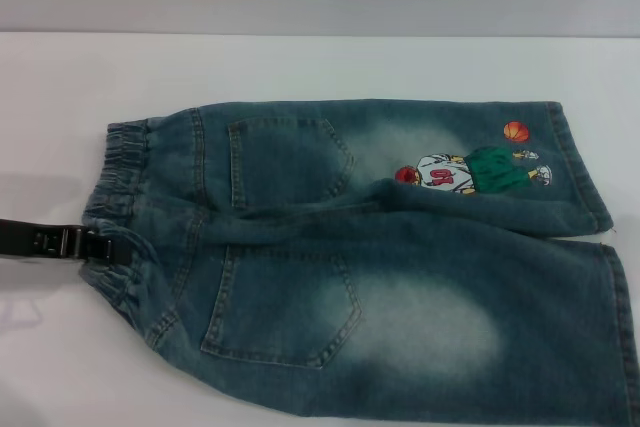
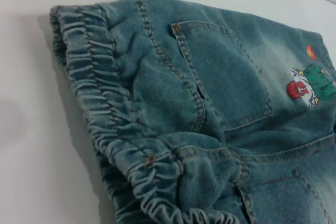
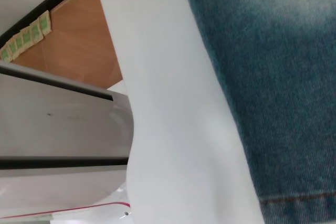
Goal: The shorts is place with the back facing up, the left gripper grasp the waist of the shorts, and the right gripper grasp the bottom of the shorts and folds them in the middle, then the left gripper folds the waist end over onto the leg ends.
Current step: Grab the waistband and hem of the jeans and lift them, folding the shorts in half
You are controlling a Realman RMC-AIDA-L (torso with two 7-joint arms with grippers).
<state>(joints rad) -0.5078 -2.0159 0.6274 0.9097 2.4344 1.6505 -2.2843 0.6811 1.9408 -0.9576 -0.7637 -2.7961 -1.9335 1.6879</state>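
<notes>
The shorts (image 1: 380,277) lie flat on the white table, back up, both patch pockets showing. The ruffled waist of the shorts (image 1: 120,182) is at the left. The bottom of the shorts (image 1: 582,167), with its two leg ends, reaches the right, next to the cartoon print (image 1: 470,172). My left gripper (image 1: 105,244) comes in low from the left and its black tip reaches the waistband's middle. The left wrist view shows the waistband (image 2: 94,93) and a pocket (image 2: 226,72) from close up. The right gripper is out of view; its wrist view shows denim (image 3: 273,77) and a stitched hem (image 3: 299,200).
The white table (image 1: 320,67) extends behind and to the left of the shorts. In the right wrist view the table edge (image 3: 173,103) runs beside the denim, with brown floor (image 3: 73,40) and a grey-white panel (image 3: 58,124) beyond it.
</notes>
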